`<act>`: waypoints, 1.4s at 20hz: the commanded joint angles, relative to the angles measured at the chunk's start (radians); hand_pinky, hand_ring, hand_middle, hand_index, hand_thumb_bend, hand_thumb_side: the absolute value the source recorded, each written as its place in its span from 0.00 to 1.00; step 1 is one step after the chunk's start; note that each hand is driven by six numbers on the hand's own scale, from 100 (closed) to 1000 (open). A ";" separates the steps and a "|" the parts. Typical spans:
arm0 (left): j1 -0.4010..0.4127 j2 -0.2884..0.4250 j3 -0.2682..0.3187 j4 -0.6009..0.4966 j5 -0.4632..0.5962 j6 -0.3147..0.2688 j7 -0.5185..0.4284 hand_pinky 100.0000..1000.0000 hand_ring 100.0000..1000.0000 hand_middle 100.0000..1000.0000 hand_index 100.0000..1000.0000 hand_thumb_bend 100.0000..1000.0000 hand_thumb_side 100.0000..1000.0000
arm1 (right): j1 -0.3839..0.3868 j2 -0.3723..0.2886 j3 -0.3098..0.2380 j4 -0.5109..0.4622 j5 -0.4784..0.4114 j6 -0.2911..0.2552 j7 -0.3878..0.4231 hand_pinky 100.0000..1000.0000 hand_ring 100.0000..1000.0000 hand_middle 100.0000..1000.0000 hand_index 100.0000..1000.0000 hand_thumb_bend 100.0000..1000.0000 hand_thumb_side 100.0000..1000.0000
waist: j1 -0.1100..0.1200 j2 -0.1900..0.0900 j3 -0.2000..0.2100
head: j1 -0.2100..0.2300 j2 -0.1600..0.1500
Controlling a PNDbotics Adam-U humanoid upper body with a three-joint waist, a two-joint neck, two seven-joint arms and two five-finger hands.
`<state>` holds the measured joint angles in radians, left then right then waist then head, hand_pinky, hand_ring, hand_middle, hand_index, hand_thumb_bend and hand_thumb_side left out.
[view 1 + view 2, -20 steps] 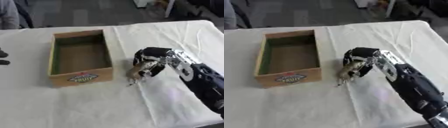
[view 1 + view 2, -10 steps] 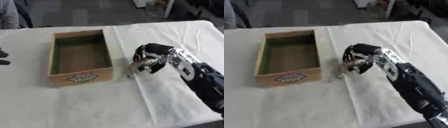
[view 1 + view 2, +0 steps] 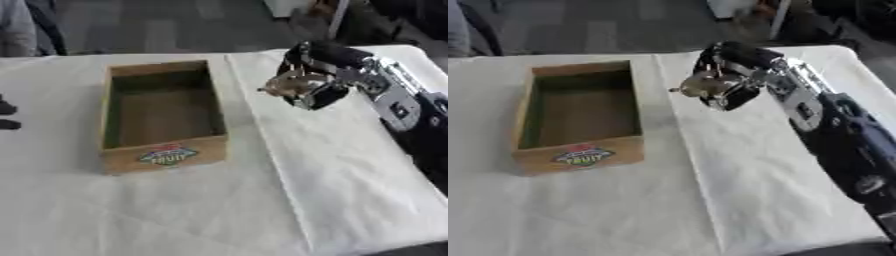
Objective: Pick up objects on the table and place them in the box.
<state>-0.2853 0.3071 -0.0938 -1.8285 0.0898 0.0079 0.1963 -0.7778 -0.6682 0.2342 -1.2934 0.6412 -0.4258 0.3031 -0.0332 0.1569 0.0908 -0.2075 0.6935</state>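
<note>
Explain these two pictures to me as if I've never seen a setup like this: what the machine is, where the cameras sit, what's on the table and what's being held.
Both pictures come from the two eyes of one camera in a humanoid robot's head, looking down at a table covered with a white cloth. The black and silver arm entering from the right ends in the robot's right hand. Its fingers are curled round a small brownish object, too blurred to identify, held up off the cloth, to the right of the box. To the left stands an open wooden box with a colourful label on its front; nothing can be seen inside it. At the left edge of the left eye view, dark shapes may be the other hand.
</note>
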 commanded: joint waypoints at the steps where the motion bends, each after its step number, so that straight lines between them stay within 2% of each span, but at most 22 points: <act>1: -0.024 0.000 -0.009 -0.008 0.009 -0.001 -0.013 0.51 0.59 0.48 0.58 0.08 0.41 | -0.059 -0.017 -0.015 0.011 0.003 -0.003 -0.004 0.36 0.39 0.43 0.52 0.14 0.00 | 0.001 -0.019 0.012 | -0.009 -0.004; 11: -0.078 -0.045 -0.041 -0.024 0.026 0.000 -0.050 0.51 0.59 0.48 0.58 0.08 0.41 | -0.202 0.127 0.004 0.160 0.123 -0.050 0.009 0.37 0.40 0.44 0.53 0.12 0.00 | 0.008 -0.002 0.120 | -0.065 -0.031; 14: -0.089 -0.059 -0.047 -0.028 0.031 0.000 -0.057 0.51 0.59 0.48 0.58 0.08 0.41 | -0.221 0.179 -0.001 0.226 0.161 -0.055 0.004 0.37 0.40 0.44 0.53 0.09 0.00 | 0.013 0.004 0.150 | -0.085 -0.039; 15: -0.093 -0.064 -0.050 -0.030 0.033 0.001 -0.060 0.51 0.59 0.48 0.58 0.10 0.40 | -0.224 0.197 -0.001 0.247 0.174 -0.057 0.005 0.37 0.41 0.44 0.54 0.14 0.00 | 0.015 0.007 0.161 | -0.094 -0.042; 16: -0.098 -0.070 -0.053 -0.030 0.035 0.002 -0.064 0.51 0.59 0.48 0.58 0.08 0.41 | -0.227 0.212 -0.001 0.266 0.188 -0.061 0.006 0.37 0.41 0.44 0.54 0.08 0.00 | 0.016 0.009 0.170 | -0.101 -0.044; 19: -0.108 -0.084 -0.060 -0.033 0.040 0.002 -0.072 0.51 0.59 0.48 0.58 0.09 0.40 | -0.227 0.258 -0.001 0.319 0.234 -0.070 0.006 0.38 0.42 0.46 0.55 0.06 0.00 | 0.022 0.013 0.196 | -0.116 -0.052; 22: -0.113 -0.090 -0.063 -0.037 0.044 0.003 -0.076 0.51 0.59 0.48 0.58 0.09 0.40 | -0.223 0.298 0.000 0.368 0.287 -0.085 0.005 0.40 0.44 0.48 0.57 0.06 0.00 | 0.027 0.016 0.208 | -0.124 -0.055; 26: -0.116 -0.093 -0.064 -0.041 0.046 0.004 -0.079 0.51 0.59 0.48 0.58 0.09 0.40 | -0.214 0.330 0.006 0.402 0.344 -0.109 0.018 0.45 0.50 0.54 0.65 0.06 0.00 | 0.028 0.020 0.207 | -0.127 -0.055; 28: -0.117 -0.094 -0.064 -0.042 0.045 0.004 -0.079 0.51 0.59 0.48 0.59 0.09 0.40 | -0.210 0.336 0.008 0.407 0.354 -0.117 0.031 0.49 0.57 0.60 0.71 0.08 0.00 | 0.027 0.021 0.204 | -0.125 -0.056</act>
<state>-0.3877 0.2106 -0.1580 -1.8482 0.1323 0.0131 0.1201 -0.9678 -0.3254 0.2468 -0.8816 0.9799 -0.5357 0.3294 -0.0093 0.1915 0.2949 -0.3312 0.6485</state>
